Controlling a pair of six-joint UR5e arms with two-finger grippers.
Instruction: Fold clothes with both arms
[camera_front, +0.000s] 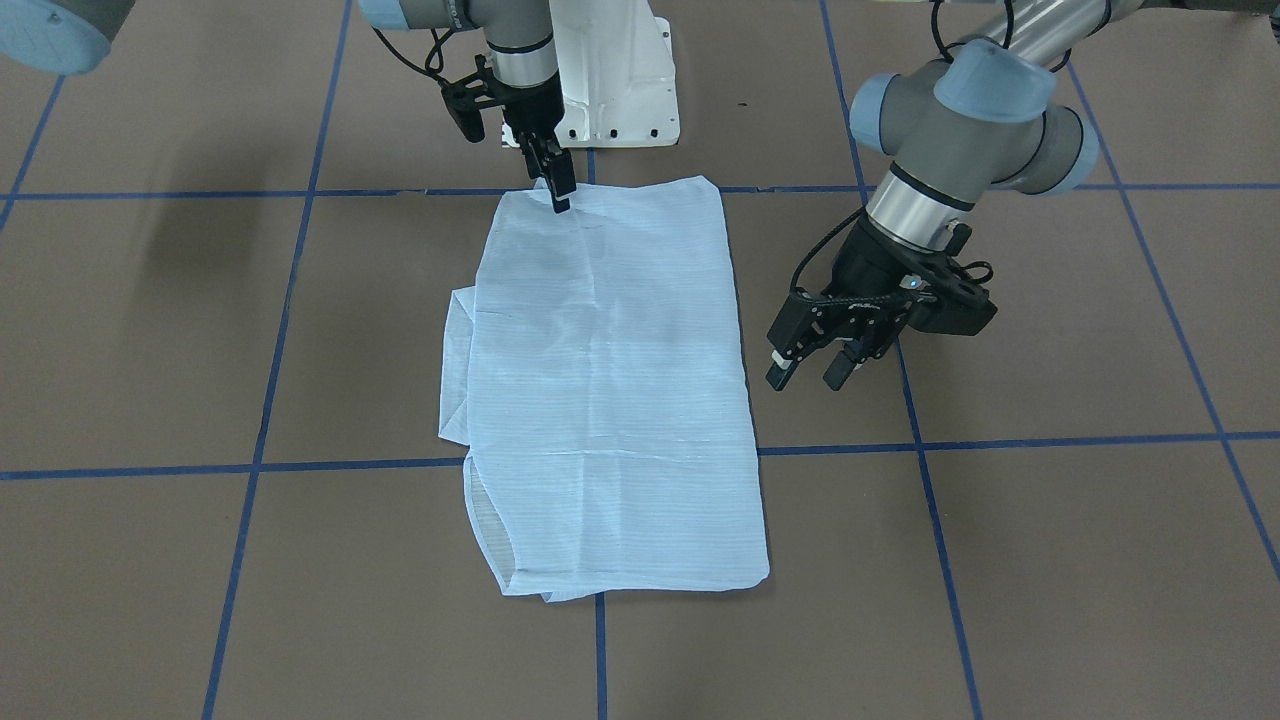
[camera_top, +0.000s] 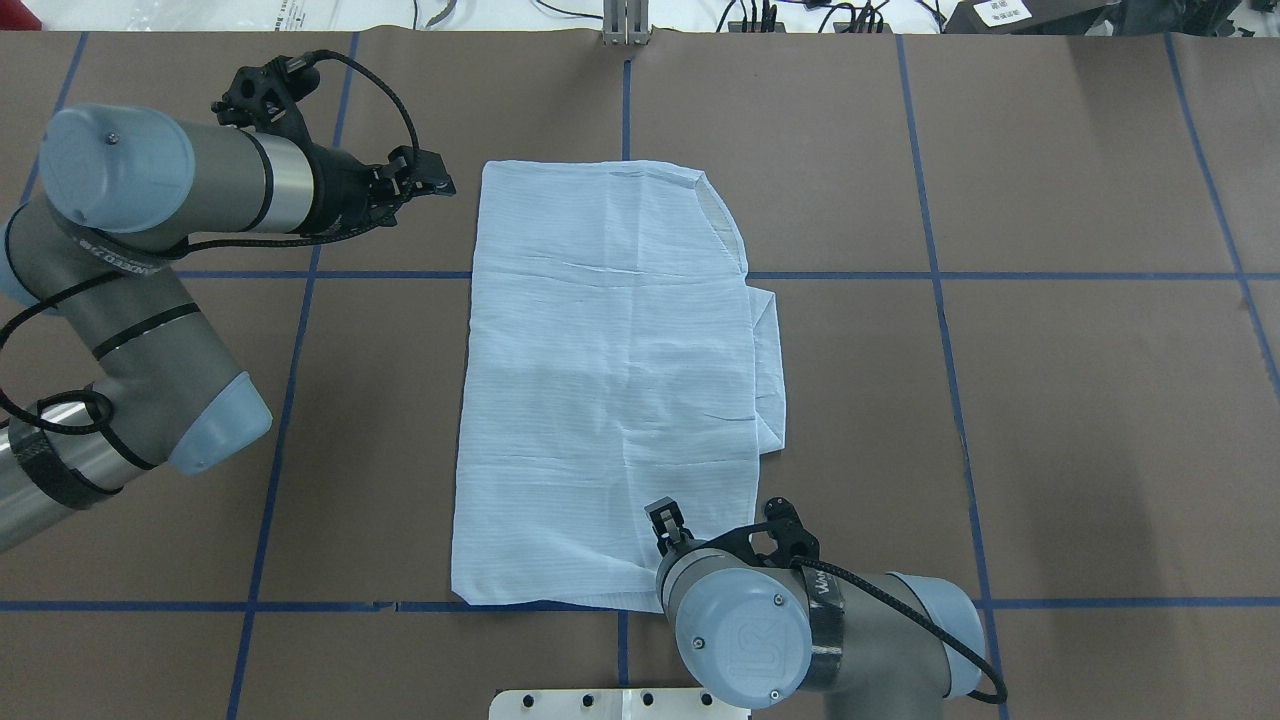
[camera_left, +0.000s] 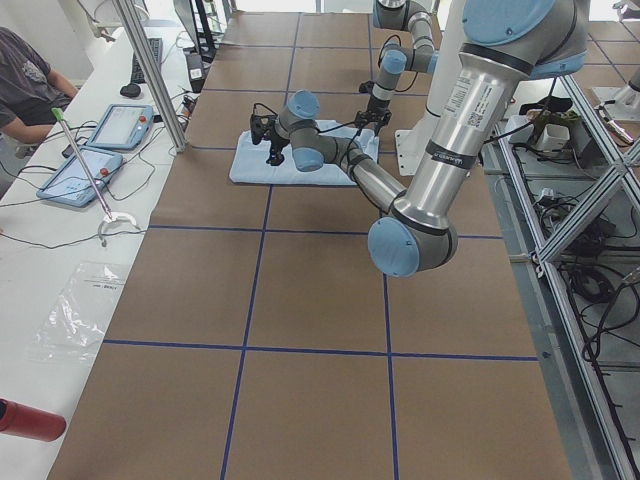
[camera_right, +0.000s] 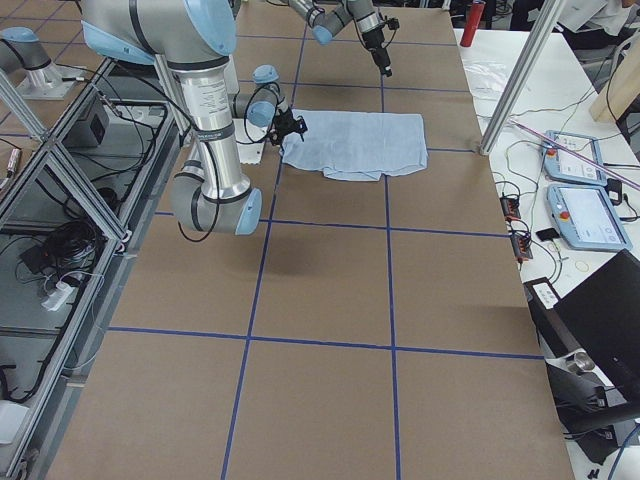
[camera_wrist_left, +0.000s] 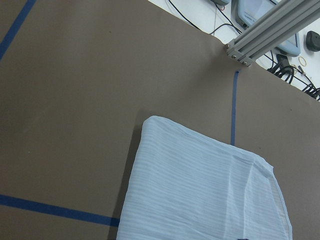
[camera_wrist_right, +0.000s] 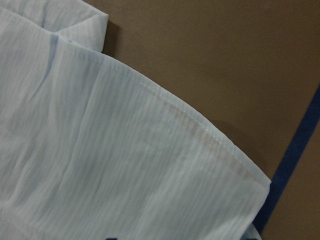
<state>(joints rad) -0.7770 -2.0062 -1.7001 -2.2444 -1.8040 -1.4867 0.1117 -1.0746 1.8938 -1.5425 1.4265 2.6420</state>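
My right arm (camera_top: 740, 630) is closest, bent over the end of the shirt (camera_top: 600, 380) that lies by my base. The shirt is flat on the brown table (camera_top: 1050, 400). It is already folded into a long shape, with a bit of sleeve (camera_top: 768, 370) poking out on one long side. My right gripper (camera_front: 560, 200) points down and touches the shirt's edge near a corner. It is not pinching the cloth, just resting there with its fingers open. My left gripper (camera_front: 806, 380) hangs beside the shirt's other long side, not touching it, fingers spread with nothing in them. It is raised and ready, I think, so it can take an edge too, because a floppy shirt needs two holds to fold.
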